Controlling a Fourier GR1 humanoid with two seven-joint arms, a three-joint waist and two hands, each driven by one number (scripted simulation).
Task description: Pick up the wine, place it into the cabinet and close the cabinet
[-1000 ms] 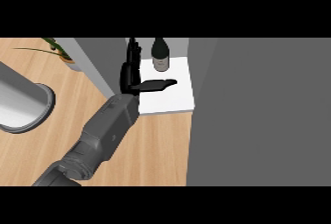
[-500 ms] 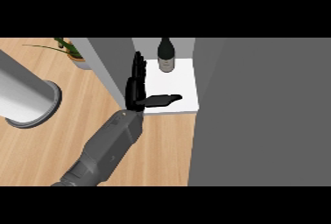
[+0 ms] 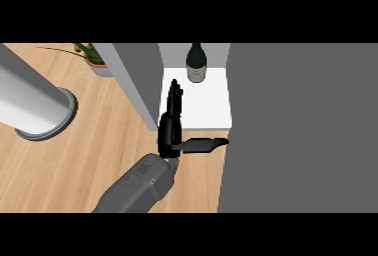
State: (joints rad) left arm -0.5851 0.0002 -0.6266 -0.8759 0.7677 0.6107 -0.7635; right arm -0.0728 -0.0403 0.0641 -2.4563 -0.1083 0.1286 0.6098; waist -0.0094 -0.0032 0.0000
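The dark wine bottle point(image 3: 196, 67) stands upright at the back of the cabinet's white shelf point(image 3: 210, 107). My left hand point(image 3: 170, 131) is at the shelf's front left corner, seen edge-on, with straight fingers pointing toward the bottle and the thumb point(image 3: 203, 145) sticking out to the right. The hand is open and holds nothing. A clear gap of shelf separates its fingertips from the bottle. My right hand does not show.
A grey cabinet panel point(image 3: 140, 75) runs along the shelf's left side, close to my fingers. A large grey cabinet surface point(image 3: 303, 125) fills the right. On the wooden floor point(image 3: 88, 150) stand a grey cylinder point(image 3: 29, 100) and a potted plant point(image 3: 92, 55).
My left hand has drawn back from beside the bottle toward the shelf's front. The bottle stays on the shelf. The whole view has shifted, so the scene sits further right.
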